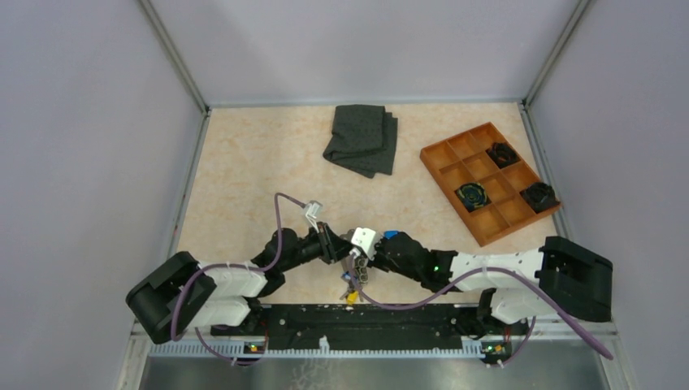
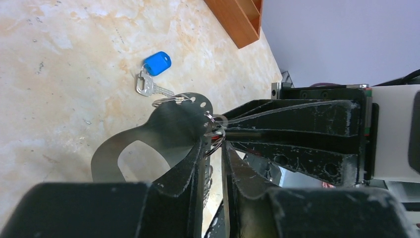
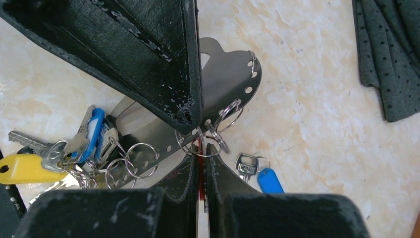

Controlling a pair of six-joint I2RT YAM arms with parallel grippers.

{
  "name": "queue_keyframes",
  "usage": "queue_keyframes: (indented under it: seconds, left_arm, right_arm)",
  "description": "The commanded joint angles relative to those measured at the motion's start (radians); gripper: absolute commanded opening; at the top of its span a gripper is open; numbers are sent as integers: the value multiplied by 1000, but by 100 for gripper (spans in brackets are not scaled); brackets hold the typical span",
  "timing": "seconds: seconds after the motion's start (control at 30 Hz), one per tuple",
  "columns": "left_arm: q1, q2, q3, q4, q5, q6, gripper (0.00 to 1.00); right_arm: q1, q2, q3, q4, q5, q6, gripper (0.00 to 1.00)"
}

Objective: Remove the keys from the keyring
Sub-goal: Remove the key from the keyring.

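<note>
The keyring (image 3: 233, 74) is a pale metal band with holes, also seen as a curved loop in the left wrist view (image 2: 168, 124). My left gripper (image 2: 215, 141) is nearly closed on the band's end among its split rings, low over the table's near middle (image 1: 337, 244). Facing it, my right gripper (image 3: 202, 148) is shut on a red-headed key hooked to a ring on the band. A bunch of keys (image 3: 74, 148) with blue and yellow tags hangs off the band's far end. One blue-tagged key (image 3: 257, 173) lies loose on the table (image 2: 157, 63).
A folded dark grey cloth (image 1: 361, 138) lies at the back centre. An orange compartment tray (image 1: 443, 150) with black clumps stands at the back right. The black base rail (image 1: 366, 321) runs just in front of the dangling keys.
</note>
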Motion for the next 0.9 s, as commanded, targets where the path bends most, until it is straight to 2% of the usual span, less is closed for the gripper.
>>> queue_keyframes:
  seconds: [0.0, 0.73, 0.87]
  left_arm:
    - [-1, 3, -1, 98, 42, -10, 24]
    - [-31, -5, 6, 29, 2, 116, 24]
    - [-32, -5, 16, 14, -4, 120, 19]
  right_arm:
    - [13, 6, 58, 22, -12, -5, 0]
    - [14, 34, 80, 18, -24, -8, 0]
    - [15, 35, 86, 12, -25, -9, 0]
